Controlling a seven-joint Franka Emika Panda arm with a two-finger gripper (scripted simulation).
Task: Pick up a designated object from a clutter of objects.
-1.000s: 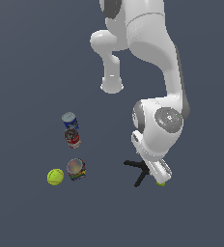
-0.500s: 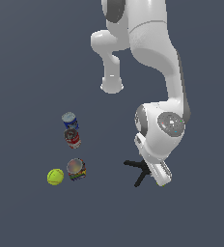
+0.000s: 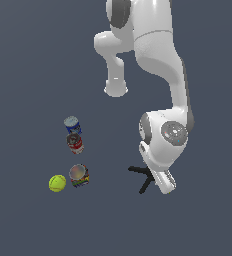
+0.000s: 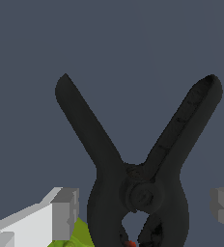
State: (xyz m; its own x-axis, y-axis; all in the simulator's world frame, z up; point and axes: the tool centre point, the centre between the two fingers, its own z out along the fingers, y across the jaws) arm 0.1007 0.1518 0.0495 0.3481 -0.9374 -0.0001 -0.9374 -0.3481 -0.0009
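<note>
The white two-fingered gripper (image 4: 144, 210) is hanging with its jaws apart, one grey finger pad (image 4: 65, 213) on each side of the black spring clamp with splayed thin handles (image 4: 133, 169), and neither pad is touching the clamp's body. In the wrist view the pivot of the clamp is sitting squarely between the pads, with the two handles fanning out towards eleven and one o'clock from that pivot and a small red-orange tip just showing at six o'clock.

A bit of the lime-green block (image 4: 75, 236) is peeking out beside the nearer pad, at about seven o'clock from the pivot; it is probably touching the clamp, though the view cuts it off.

In the exterior view the clamp (image 3: 140, 173) is lying on the dark grey floor (image 3: 33, 65), partly hidden under the white arm's wrist, at roughly three o'clock from the rest of the clutter and well apart from it. That clutter is made up of a blue can (image 3: 72, 123), a red can (image 3: 75, 143) just beside it, a multicoloured can (image 3: 79, 175) and a yellow-green ball (image 3: 57, 183).

As a judgement of progress: the approach and alignment are looking done, while closing on the clamp and lifting it are both left to do, and the clamp is not yet off the floor
</note>
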